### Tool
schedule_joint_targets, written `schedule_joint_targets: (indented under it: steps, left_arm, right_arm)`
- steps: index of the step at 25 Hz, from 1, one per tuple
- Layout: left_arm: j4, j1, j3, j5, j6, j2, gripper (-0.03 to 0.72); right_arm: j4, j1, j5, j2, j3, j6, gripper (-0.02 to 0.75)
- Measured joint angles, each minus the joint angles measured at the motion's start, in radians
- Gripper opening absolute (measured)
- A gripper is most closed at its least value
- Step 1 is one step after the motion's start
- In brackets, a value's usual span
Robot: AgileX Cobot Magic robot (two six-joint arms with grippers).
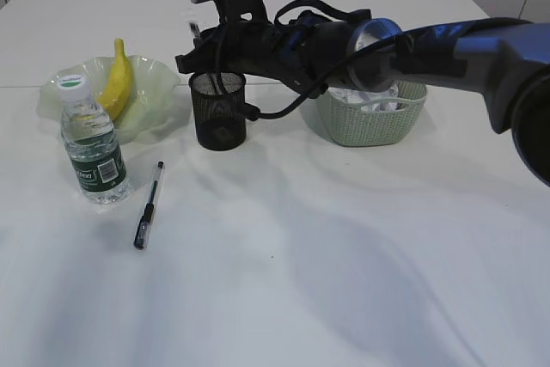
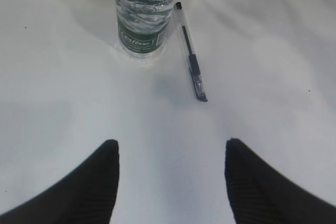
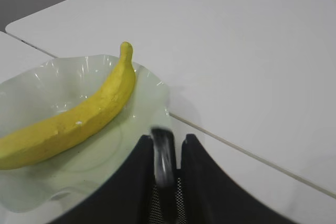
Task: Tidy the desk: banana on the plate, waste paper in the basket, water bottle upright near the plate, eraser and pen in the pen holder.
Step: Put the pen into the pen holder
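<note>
Far left on the white table: one pale green plate with one yellow banana lying in it. Just in front of the plate, one clear water bottle, upright, white cap on. Dark green label, writing too small to read. Just right of the bottle, one black pen lying flat, apart from it.

Left gripper well above bare table, fingers wide apart, nothing between. Bottle and pen ahead of it, well beyond the fingertips.

Near the middle, one black mesh holder, upright, just right of the plate. Right gripper reaching across from the right, directly over the holder's mouth. In the wrist view, right gripper with fingers only narrowly apart, a dark piece, blurred, in the gap above the mesh. Gripped or loose: cannot tell. Banana and plate just beyond the fingertips.

Right of the holder, one pale green woven basket, white crumpled paper inside, partly hidden by the arm.
</note>
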Motion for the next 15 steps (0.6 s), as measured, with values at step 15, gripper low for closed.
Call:
schedule_joint_targets:
  steps: [15]
  left_arm:
    - [0.0,0.0,0.0,-0.006,0.0,0.0,0.454]
  right_arm:
    - [0.0,0.0,0.117,-0.047,0.0,0.0,0.168]
